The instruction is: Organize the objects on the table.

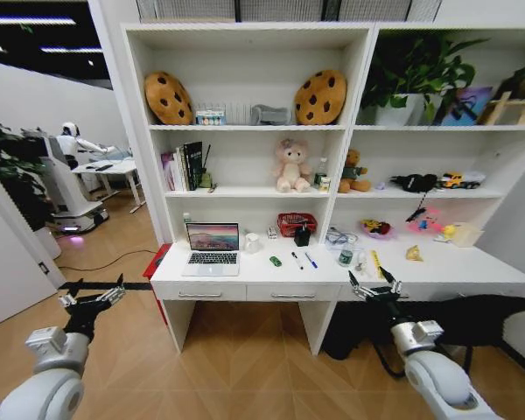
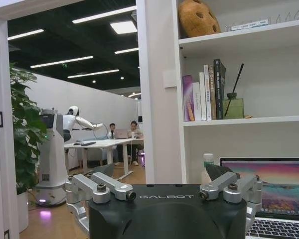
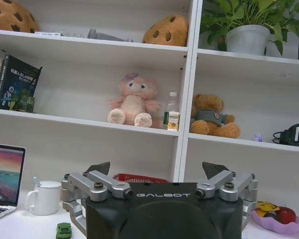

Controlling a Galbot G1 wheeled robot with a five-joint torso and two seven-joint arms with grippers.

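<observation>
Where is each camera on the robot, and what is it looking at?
Head view: high on the robot, looking down at the long white desk; left gripper and right gripper both open, short of it.
Left wrist view: behind the left gripper, facing the open silver laptop.
Right wrist view: behind the right gripper, facing the shelves and tiny green toy car.
Shared: the laptop.

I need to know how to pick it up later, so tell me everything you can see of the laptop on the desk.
The laptop is a slim silver one, seemingly metal, standing open on the left part of the white table. Its screen is lit with a pink, orange and teal landscape wallpaper and tilts slightly back; the dark keyboard and pale trackpad face the robot. It lies flat, nothing on it, apart from the white mug to its right. Neither gripper touches it.
</observation>
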